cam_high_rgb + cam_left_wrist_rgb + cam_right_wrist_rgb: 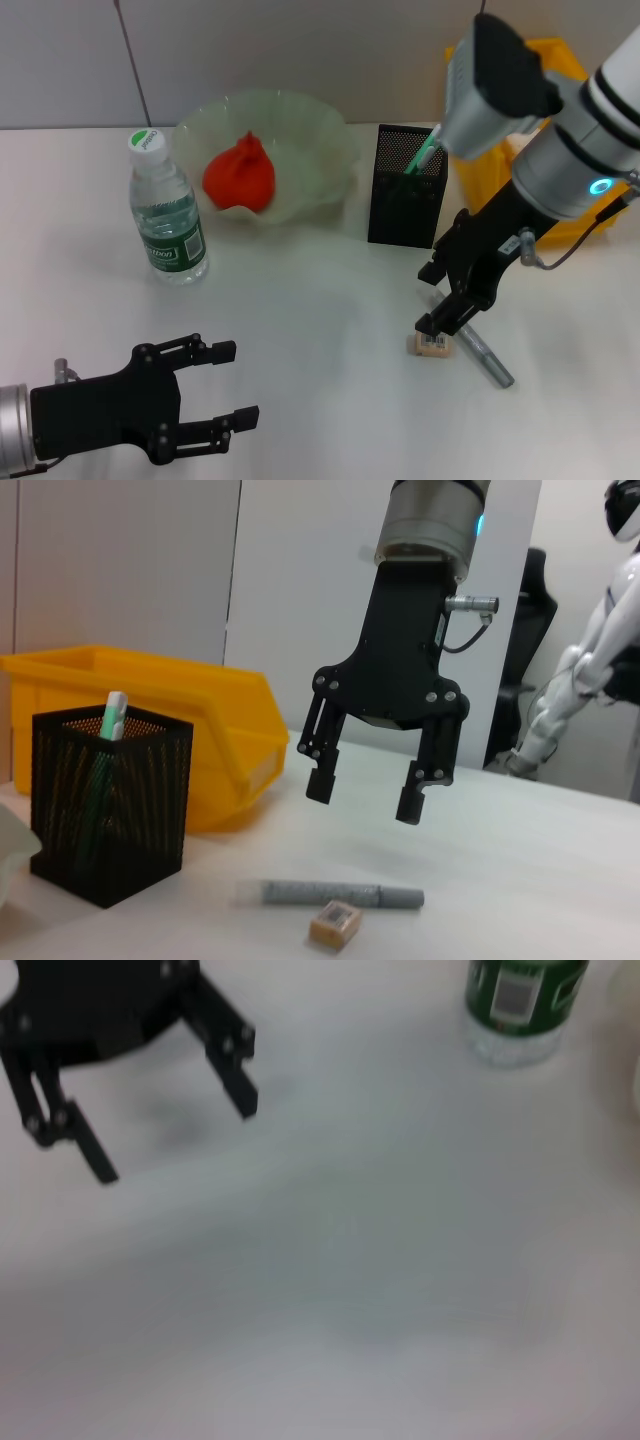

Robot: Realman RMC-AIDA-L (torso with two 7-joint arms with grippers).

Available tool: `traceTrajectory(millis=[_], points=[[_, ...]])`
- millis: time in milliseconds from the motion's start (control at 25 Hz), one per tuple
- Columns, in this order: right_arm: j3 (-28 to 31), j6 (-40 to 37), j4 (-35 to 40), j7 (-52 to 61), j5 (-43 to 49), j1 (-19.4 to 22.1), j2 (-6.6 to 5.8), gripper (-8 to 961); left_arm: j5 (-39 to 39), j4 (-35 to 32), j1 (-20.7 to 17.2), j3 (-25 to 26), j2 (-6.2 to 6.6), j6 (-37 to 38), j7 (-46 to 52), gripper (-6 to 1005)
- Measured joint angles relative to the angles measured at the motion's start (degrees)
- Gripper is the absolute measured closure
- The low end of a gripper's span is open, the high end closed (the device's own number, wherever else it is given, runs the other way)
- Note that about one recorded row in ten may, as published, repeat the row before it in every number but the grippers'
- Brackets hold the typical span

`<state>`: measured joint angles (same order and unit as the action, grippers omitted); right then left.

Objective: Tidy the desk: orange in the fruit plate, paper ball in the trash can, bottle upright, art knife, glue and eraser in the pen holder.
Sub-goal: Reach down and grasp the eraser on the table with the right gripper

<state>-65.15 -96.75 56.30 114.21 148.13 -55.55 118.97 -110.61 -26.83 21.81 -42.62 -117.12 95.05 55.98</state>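
The orange (240, 172) lies in the pale green fruit plate (320, 140). The bottle (165, 210) stands upright to its left. The black mesh pen holder (408, 186) holds a green stick (425, 155). My right gripper (428, 298) is open and hangs just above the eraser (432, 344), with the grey art knife (485, 358) beside it. In the left wrist view the right gripper (365, 790) hovers over the art knife (340, 893) and eraser (334, 925). My left gripper (238, 385) is open and empty at the near left. No paper ball is in view.
A yellow bin (540, 150) stands behind the right arm, right of the pen holder; it also shows in the left wrist view (200, 730). The right wrist view shows the left gripper (175, 1142) and the bottle (520, 1005) on the white table.
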Motion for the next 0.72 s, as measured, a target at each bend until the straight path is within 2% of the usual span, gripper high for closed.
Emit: traceTrajectory(millis=[40,560,720], points=[[-2.0,0.8,0.0,0.8,0.7,0.0,0.02,277,-0.3,-0.2,0.1,0.0,0.01,-0.4,-0.1,211],[-10.1,6.7,-4.1,1.6,2.0,-0.2,0.21,287,-1.3,-0.4,0.6,0.0,-0.72,-1.7,0.4,212],[-13.7,9.8,-6.6,1.6,1.8,-0.1,0.35,327,-1.3,-0.3,0.3,0.3,-0.74,-1.7,0.5,212]])
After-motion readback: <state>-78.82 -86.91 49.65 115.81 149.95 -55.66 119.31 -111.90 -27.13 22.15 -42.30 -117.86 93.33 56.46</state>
